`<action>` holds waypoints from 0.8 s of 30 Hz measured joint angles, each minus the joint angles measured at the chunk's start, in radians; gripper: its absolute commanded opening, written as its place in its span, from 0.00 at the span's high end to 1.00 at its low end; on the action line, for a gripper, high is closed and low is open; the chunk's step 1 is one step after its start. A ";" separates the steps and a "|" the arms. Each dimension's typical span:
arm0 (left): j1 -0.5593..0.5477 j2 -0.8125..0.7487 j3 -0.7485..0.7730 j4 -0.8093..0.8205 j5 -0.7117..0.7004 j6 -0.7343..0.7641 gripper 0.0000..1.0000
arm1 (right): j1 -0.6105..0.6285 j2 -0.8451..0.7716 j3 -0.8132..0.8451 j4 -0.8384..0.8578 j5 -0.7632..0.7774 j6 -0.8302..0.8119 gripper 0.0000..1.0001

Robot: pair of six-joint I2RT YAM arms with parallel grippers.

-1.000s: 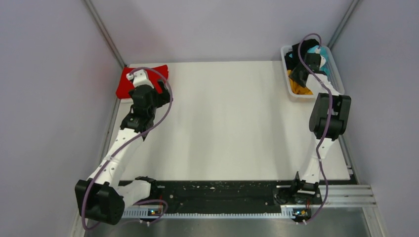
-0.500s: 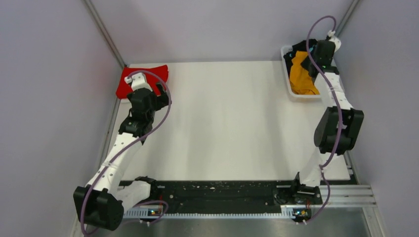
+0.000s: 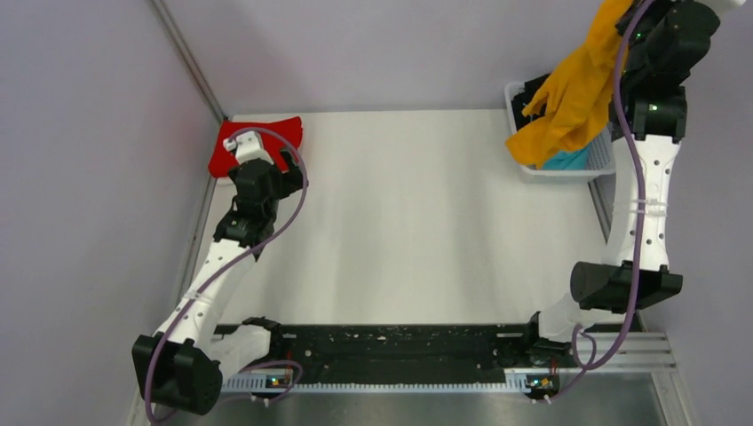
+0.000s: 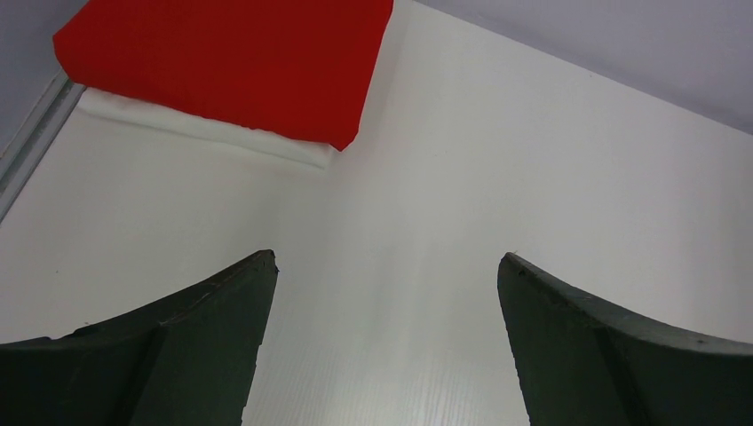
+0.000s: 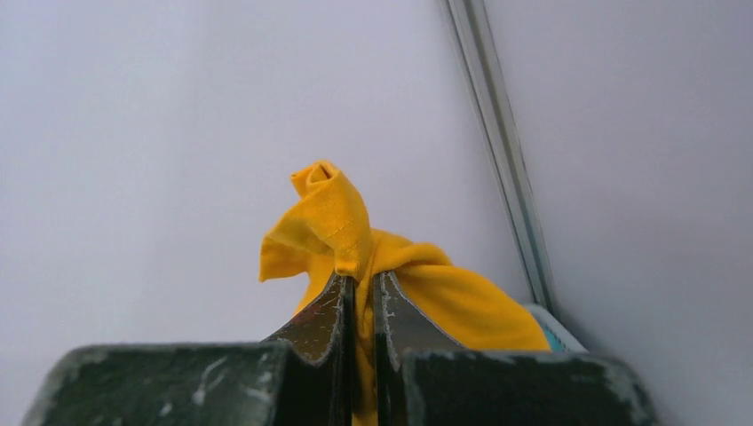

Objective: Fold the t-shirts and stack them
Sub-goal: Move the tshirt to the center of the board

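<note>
**Desk:** Where is the orange-yellow t-shirt (image 3: pixel 568 93)?

**Operator:** I have it in the air, high over the far right corner. It hangs in a long crumpled bundle from the right gripper (image 5: pixel 362 284). On my wrist view the jaws are pressed together on a bunched fold near a hem, with a small knot of cloth poking out above the tips.

**Desk:** Is it free of the basket (image 3: pixel 555 173)?

**Operator:** I can't tell. From above, its lower end overlaps the basket's left rim, and I can't say whether it touches. Beneath it I see the turquoise t-shirt (image 3: pixel 568 160) inside the basket, and the black t-shirt (image 3: pixel 535 89) at the basket's far end.

**Desk:** And the red t-shirt (image 4: pixel 222 62)?

**Operator:** It is folded into a flat rectangle and lies in the far left corner of the table (image 3: pixel 417 222).

**Desk:** What about your other side?

**Operator:** The left gripper (image 4: pixel 386 266) hovers over bare table, just on my side of the red one and apart from it. Its jaws are spread wide, with nothing between them.
</note>
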 measured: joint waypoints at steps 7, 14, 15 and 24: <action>0.000 0.001 0.000 0.004 0.000 -0.002 0.01 | 0.000 0.017 0.222 -0.024 -0.169 0.058 1.00; 0.000 0.005 0.000 -0.002 -0.012 -0.023 0.01 | 0.169 0.053 0.275 -0.024 -0.464 0.123 1.00; 0.000 0.005 0.000 -0.006 -0.018 -0.027 0.01 | 0.218 0.069 0.275 -0.024 -0.495 0.122 1.00; 0.000 -0.001 0.023 -0.136 -0.075 -0.078 0.01 | 0.457 0.266 0.335 -0.042 -0.711 0.131 1.00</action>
